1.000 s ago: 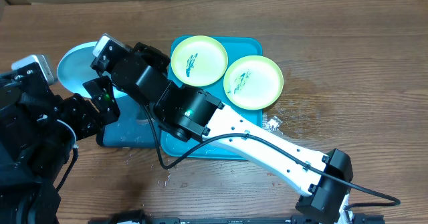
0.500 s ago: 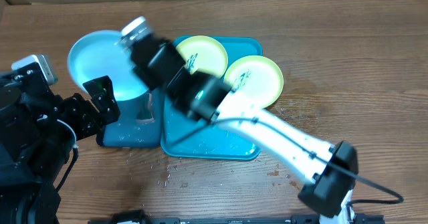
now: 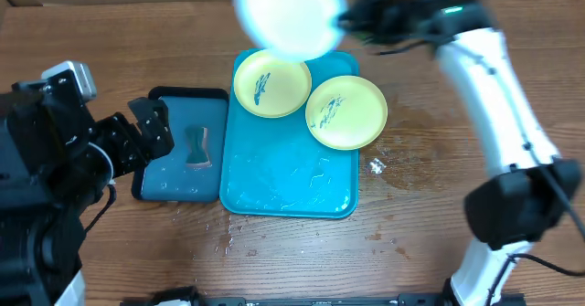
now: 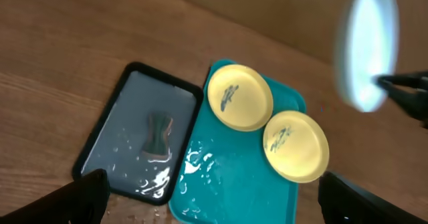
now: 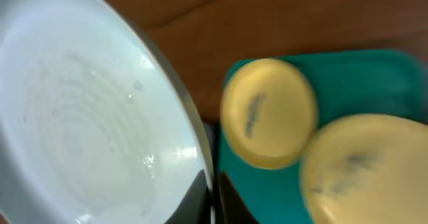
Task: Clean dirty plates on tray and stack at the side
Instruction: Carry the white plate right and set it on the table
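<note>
My right gripper is shut on the rim of the pale blue plate and holds it in the air above the far edge of the cyan tray. In the right wrist view the pale blue plate fills the left side, its rim pinched between the fingers. Two lime-yellow plates with blue-green scribbles lie at the tray's far end: one at the left, one at the right overhanging the rim. My left gripper is open and empty, high above the table.
A black tray holding water and a small dark sponge lies left of the cyan tray. Water drops wet the cyan tray and the wood to its right. Bare tabletop lies at the right.
My right arm has swung the pale blue plate from over the black tray at the left up and across to the far middle. My left arm has barely moved.
</note>
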